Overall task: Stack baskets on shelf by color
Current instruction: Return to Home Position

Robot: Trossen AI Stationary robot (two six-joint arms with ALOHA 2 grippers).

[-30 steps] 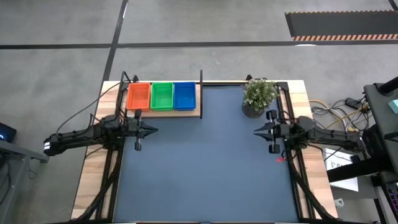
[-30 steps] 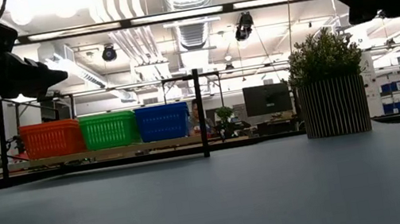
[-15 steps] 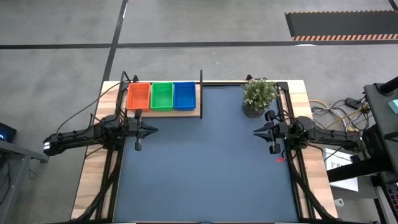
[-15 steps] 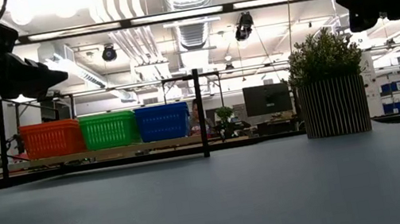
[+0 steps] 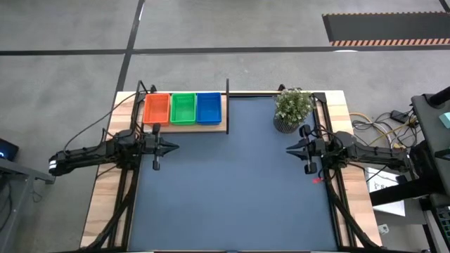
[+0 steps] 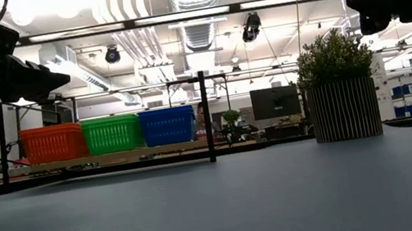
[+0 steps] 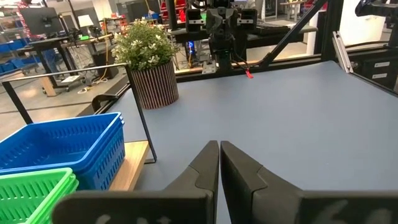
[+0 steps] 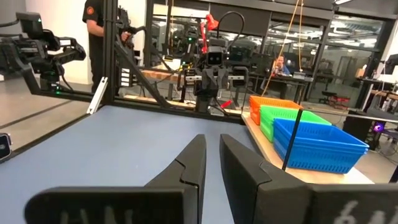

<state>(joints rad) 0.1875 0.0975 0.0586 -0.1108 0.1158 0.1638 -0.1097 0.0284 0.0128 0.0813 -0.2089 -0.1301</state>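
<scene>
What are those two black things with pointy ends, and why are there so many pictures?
They are two robot arms working at a table. Each arm ends in a gripper, a hand with two fingers. One picture looks straight down from above, one looks level across the mat, and one camera rides on each wrist. The left gripper is shut. The right gripper has a small gap between its fingers. Neither holds anything. On the shelf sit orange baskets, green baskets and blue baskets, side by side. A plant stands on the mat.
</scene>
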